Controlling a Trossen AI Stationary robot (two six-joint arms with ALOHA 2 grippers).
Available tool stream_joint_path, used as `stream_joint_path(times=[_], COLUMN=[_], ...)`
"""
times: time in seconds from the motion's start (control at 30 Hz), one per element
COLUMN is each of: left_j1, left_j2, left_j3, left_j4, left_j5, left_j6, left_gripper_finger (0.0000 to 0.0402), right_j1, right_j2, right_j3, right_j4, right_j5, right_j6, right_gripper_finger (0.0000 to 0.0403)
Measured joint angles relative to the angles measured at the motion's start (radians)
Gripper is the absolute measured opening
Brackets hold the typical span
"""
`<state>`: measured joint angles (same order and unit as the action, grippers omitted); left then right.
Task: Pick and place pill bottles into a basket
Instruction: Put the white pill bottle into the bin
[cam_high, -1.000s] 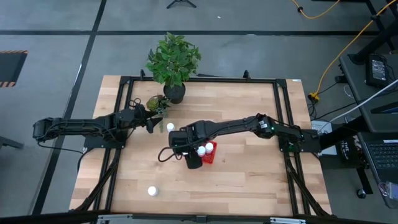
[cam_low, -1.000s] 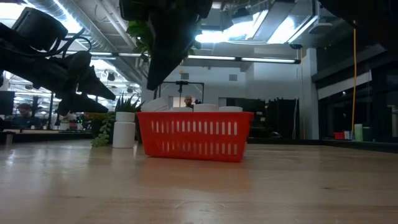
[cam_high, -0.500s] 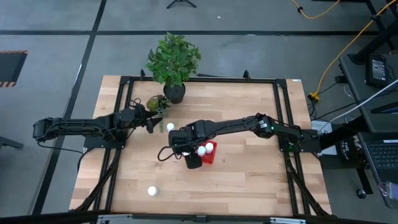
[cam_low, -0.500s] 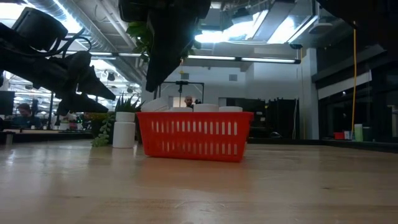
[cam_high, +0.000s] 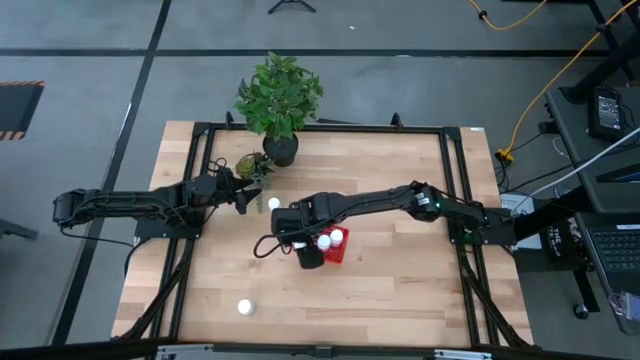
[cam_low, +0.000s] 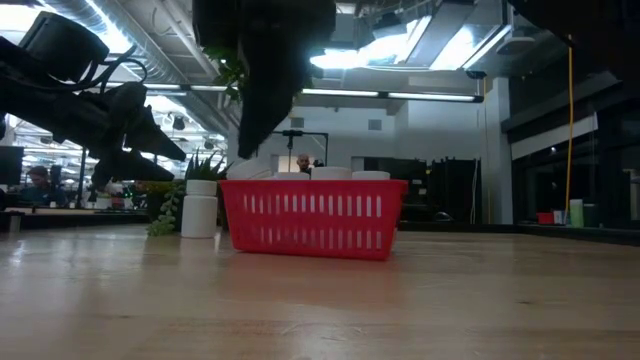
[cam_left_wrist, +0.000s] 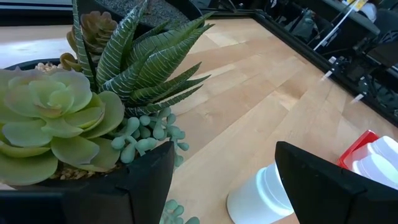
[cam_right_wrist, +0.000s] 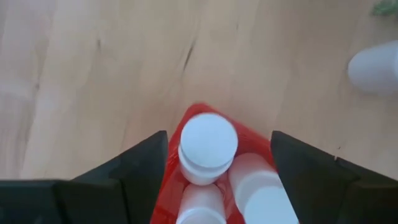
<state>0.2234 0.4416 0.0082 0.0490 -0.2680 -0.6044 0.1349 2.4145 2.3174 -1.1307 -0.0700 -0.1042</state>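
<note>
Progress entry, high view: the red basket (cam_high: 337, 247) is sitting mid-counter (cam_high: 400, 290) with white bottle caps showing inside, partly covered by the right gripper (cam_high: 312, 246); one pill bottle (cam_high: 274, 204) is standing loose just beside the left gripper (cam_high: 243, 199) near the succulent pot (cam_high: 250, 165), and another loose bottle (cam_high: 243, 308) is waiting well apart near the front edge, so at least two appear to be left. Low view: the basket (cam_low: 312, 217) is holding bottles whose caps are rising just above its rim, about three countable; one bottle (cam_low: 199, 210) is standing outside it. Left wrist view: the left jaws are standing parted and grasping nothing, with the loose bottle (cam_left_wrist: 260, 194) between them ahead and the basket corner (cam_left_wrist: 357, 148) beyond. Right wrist view: the right jaws are standing apart, released, straddling an upright bottle (cam_right_wrist: 206, 147) resting in the basket (cam_right_wrist: 173, 147) beside two more.
</note>
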Motion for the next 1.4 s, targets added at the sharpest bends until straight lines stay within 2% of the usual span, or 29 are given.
stream_joint_path(times=[0.17,0.63,1.23,1.4], left_j1=[0.000,0.000,0.000,0.000], left_j2=[0.000,0.000,0.000,0.000], left_j3=[0.000,0.000,0.000,0.000], left_j4=[0.000,0.000,0.000,0.000], left_j5=[0.000,0.000,0.000,0.000], left_j6=[0.016,0.032,0.034,0.034], left_gripper_finger=[0.0271,0.0271,0.0271,0.0271], right_j1=[0.000,0.000,-0.001,-0.001], right_j2=[0.002,0.002,0.002,0.002], right_j3=[-0.055,-0.054,-0.054,-0.054], right_j4=[-0.007,0.026,0.025,0.025], right_j5=[0.000,-0.004,-0.063,-0.063], right_j6=[0.014,0.013,-0.005,-0.005], right_gripper_finger=[0.0287,0.0282,0.0145,0.0123])
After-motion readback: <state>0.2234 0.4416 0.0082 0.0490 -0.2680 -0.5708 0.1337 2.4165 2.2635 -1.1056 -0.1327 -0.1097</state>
